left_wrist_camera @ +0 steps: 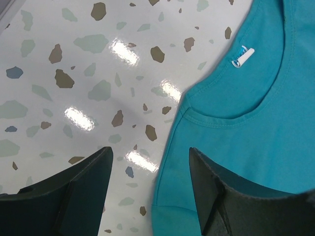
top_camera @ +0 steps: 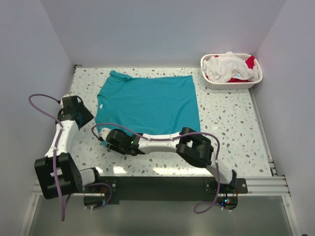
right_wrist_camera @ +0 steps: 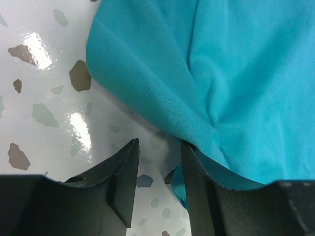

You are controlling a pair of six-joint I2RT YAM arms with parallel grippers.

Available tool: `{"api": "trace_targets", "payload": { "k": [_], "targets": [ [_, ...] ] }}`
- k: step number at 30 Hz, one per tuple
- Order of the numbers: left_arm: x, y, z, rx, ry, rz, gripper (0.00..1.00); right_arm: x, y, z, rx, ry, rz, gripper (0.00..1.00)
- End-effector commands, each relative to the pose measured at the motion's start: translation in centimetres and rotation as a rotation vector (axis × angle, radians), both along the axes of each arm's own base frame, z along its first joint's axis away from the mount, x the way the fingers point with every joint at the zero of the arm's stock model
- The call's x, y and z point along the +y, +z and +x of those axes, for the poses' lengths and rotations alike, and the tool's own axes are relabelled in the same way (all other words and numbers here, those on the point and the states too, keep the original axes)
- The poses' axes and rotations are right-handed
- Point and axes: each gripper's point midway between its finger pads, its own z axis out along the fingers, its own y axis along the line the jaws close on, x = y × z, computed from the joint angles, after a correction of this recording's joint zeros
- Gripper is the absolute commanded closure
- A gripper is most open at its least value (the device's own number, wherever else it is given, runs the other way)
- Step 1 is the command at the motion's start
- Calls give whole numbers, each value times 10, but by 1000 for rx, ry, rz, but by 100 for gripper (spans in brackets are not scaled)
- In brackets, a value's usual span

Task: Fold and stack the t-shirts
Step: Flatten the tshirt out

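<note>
Closing from here, the slightly parted right gripper (right_wrist_camera: pixel 160 145) might have caught only a bunched edge of the teal t-shirt (top_camera: pixel 147 103) spread on the table (top_camera: pixel 231 123), while the left gripper (left_wrist_camera: pixel 150 152) hung wide open.

You see one t-shirt (top_camera: pixel 147 103) spread flat on the table (top_camera: pixel 236 128); the basket (top_camera: pixel 231 84) stands at far right behind it, with other t-shirts (top_camera: pixel 226 66) inside.

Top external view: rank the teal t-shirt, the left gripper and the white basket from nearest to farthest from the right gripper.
1. teal t-shirt: its near left corner lies right at the right gripper.
2. left gripper: a little to the left, beside the shirt's collar edge.
3. white basket: far back-right corner.
</note>
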Motion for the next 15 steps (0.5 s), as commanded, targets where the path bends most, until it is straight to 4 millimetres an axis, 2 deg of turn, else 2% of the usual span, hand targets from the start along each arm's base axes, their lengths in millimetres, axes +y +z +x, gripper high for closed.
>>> {"api": "trace_targets", "payload": {
  "k": [1, 6, 11, 15],
  "targets": [
    [2, 8, 10, -51, -8, 7, 32, 17, 38, 22, -64, -40, 99, 56],
    [1, 7, 10, -51, -12, 1, 32, 16, 30, 29, -50, -59, 93, 57],
    [1, 8, 11, -53, -16, -1, 32, 20, 45, 28, -49, -56, 136, 57],
    [0, 7, 12, -53, -20, -1, 32, 21, 36, 34, -51, -61, 107, 57]
  ]
}}
